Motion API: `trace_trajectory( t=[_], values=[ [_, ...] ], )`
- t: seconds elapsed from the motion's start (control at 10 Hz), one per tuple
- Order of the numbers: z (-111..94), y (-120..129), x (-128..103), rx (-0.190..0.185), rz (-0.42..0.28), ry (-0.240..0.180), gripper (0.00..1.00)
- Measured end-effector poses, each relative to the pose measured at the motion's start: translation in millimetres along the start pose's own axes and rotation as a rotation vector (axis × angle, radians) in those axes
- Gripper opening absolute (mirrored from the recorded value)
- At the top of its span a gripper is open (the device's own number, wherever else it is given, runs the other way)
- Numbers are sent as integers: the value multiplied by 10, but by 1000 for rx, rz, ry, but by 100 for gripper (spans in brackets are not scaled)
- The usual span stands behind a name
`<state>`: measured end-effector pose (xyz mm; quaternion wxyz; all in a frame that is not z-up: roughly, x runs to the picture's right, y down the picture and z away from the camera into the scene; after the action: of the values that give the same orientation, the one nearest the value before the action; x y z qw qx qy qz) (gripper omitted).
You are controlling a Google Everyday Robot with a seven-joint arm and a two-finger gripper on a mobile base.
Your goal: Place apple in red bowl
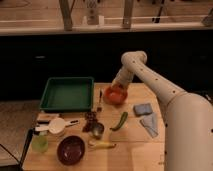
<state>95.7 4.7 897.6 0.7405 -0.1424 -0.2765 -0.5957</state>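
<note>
Jaws, state unclear, hang over red bowl on wooden table, dark wall behind.

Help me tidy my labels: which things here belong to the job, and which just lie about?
Job: red bowl; gripper just above it; apple not discernible.
Lying about: green tray, banana, dark bowl, blue cloth, green vegetable.
</note>
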Motion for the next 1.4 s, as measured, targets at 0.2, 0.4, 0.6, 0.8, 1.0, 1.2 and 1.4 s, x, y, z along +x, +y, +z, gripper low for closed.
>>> trace_trajectory(
  t=[0.2,0.4,0.6,0.8,1.0,1.2,1.4],
  values=[
    [9,-11,-1,-3,-6,-1,80],
    [24,-20,-10,-6,-13,-7,80],
    [41,-50,-15,-6,-21,-13,80],
    [48,-34,-26,-8,-18,-10,80],
    [35,-36,-19,-8,-6,4,80],
    [8,-19,-6,-3,6,16,80],
    [-4,-41,2,2,11,23,80]
  ],
)
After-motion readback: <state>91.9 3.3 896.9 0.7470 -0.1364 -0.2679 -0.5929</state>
